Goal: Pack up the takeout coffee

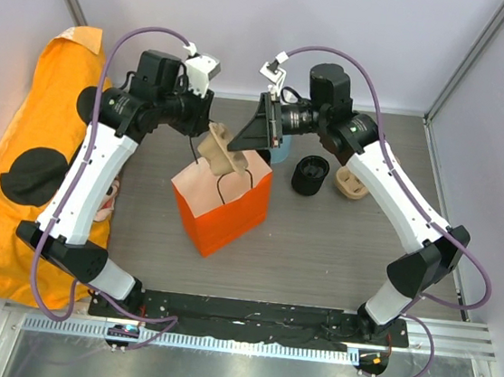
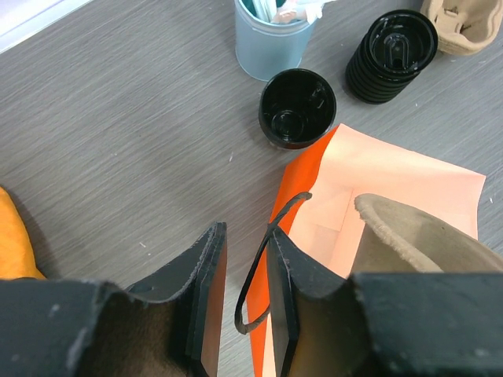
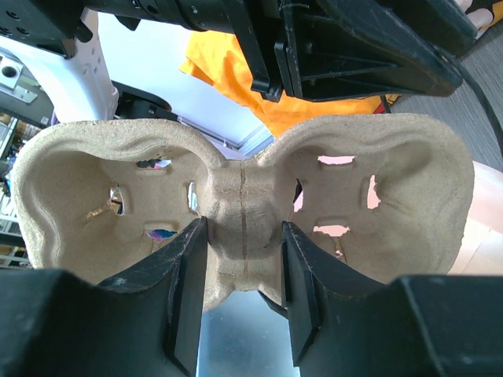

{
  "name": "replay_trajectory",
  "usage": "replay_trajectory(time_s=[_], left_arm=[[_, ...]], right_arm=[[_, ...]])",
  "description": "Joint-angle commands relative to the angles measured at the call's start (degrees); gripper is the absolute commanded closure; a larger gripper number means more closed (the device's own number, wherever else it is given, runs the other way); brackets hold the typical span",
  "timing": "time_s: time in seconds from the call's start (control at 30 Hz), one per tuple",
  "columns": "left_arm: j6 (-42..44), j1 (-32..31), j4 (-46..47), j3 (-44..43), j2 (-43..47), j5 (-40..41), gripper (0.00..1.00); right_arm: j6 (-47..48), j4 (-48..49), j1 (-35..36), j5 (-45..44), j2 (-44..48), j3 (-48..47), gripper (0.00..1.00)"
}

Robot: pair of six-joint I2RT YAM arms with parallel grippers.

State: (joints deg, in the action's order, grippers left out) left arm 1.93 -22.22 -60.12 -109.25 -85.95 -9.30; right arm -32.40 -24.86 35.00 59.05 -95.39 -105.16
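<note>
Right gripper [image 3: 242, 232] is clamped on the centre rib of a cardboard cup carrier [image 3: 94, 188], tilted over the open orange bag [image 1: 222, 208]. Left gripper [image 2: 240, 251] sits at the bag's rim, jaws apart, with the handle cord [image 2: 291, 207] in the gap. Beyond the bag stand a black cup [image 2: 297, 107], a lid stack [image 2: 393, 55] and a blue tin [image 2: 271, 47].

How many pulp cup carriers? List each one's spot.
2. One cup carrier in the right gripper over the orange bag; second carrier on the table, possibly stacked.
</note>
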Motion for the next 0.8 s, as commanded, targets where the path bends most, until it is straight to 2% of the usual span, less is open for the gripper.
replay_trajectory(time_s=[0.0,0.23,0.77], left_arm=[[-1.5,0.8,3.0,0.2,2.0,1.5,0.69],[-3.0,1.3,3.5,0.3,2.0,2.4,0.69],[-3.7,1.9,3.8,0.4,2.1,2.3,0.70]], right_arm=[[-2.7,2.7,-0.4,-0.9,-0.3,-1.2,0.71],[-7.0,6.1,-0.4,-2.6,-1.5,3.3,0.71],[-16.6,13.5,-1.3,-0.7,-3.5,5.2,0.71]])
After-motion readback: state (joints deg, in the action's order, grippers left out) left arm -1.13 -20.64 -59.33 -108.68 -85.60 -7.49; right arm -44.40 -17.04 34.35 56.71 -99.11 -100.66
